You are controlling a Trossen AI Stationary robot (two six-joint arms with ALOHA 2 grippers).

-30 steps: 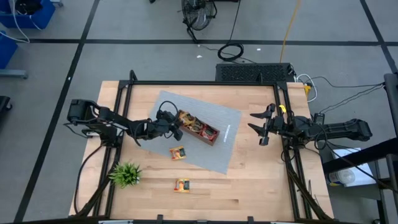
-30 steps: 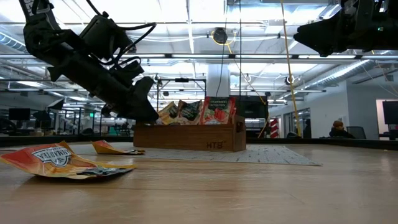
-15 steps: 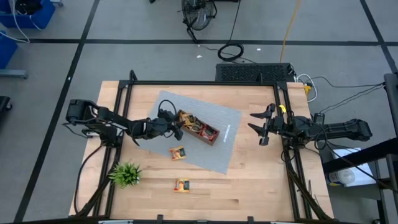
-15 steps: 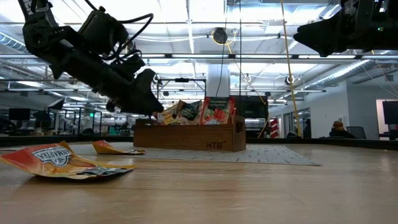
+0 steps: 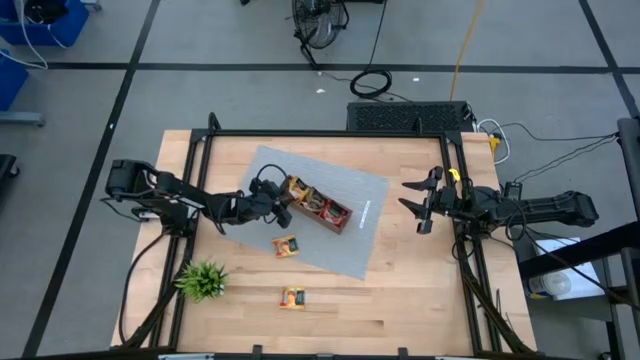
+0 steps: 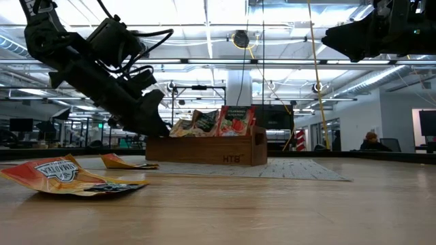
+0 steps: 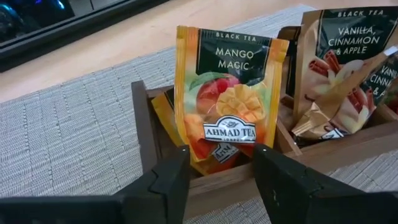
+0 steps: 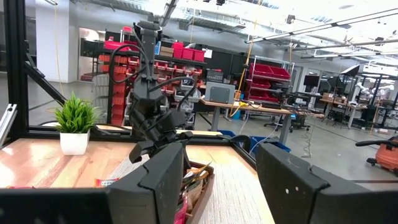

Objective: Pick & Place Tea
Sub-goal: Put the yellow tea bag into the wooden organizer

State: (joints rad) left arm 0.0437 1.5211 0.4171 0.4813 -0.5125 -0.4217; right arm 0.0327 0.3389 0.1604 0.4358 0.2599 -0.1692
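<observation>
- Nearest the low camera, two loose tea sachets (image 6: 65, 175) lie flat on the counter (image 6: 272, 211), waiting to be picked.
- At the wooden tray's (image 5: 318, 206) end compartment, the left gripper (image 7: 216, 171) has dipped again, fingers spread, its mango sachet (image 7: 227, 93) now released and standing inside.
- Far across, the right gripper (image 5: 414, 201) waits, fingers apart and empty.

sachets (image 5: 312, 201) in tray (image 5: 343, 220), tray on mat (image 5: 350, 245).

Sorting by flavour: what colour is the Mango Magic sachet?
Orange-yellow with a dark green top band; Mango Magic sachet, left wrist view.
</observation>
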